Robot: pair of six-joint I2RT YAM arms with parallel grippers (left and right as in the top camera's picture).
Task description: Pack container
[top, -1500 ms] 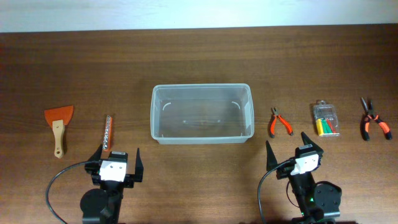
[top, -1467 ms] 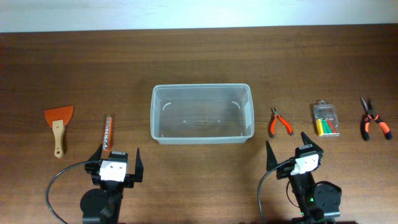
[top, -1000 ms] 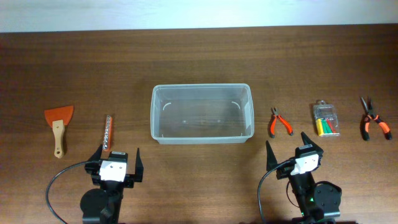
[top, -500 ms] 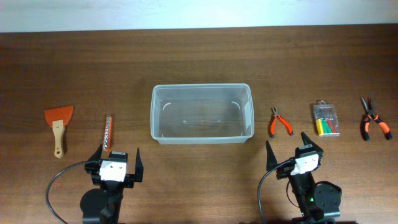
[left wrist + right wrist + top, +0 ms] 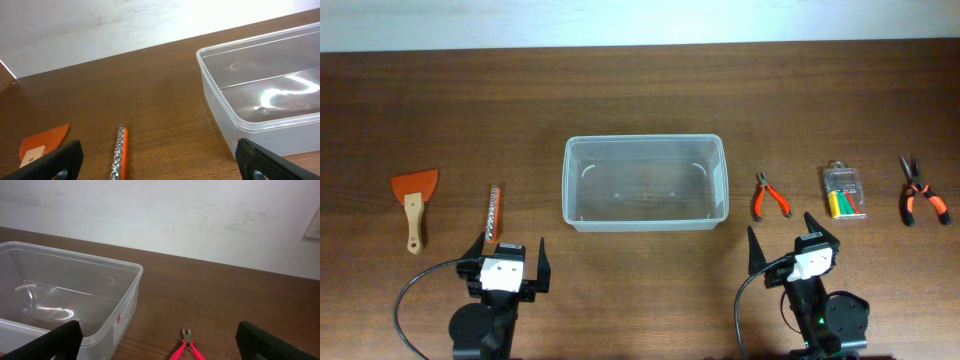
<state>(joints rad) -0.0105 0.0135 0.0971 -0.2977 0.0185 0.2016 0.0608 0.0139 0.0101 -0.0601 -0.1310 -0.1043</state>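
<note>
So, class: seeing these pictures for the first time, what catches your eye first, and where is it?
The big clear tub sits empty at the centre of the table. Orange tools flank it: a scraper and socket rail on the left, cutters, a small case and pliers on the right. The left gripper and right gripper stand open at the near edge.

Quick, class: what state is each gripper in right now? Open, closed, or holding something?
Left gripper: open, holding nothing.
Right gripper: open, holding nothing.
</note>
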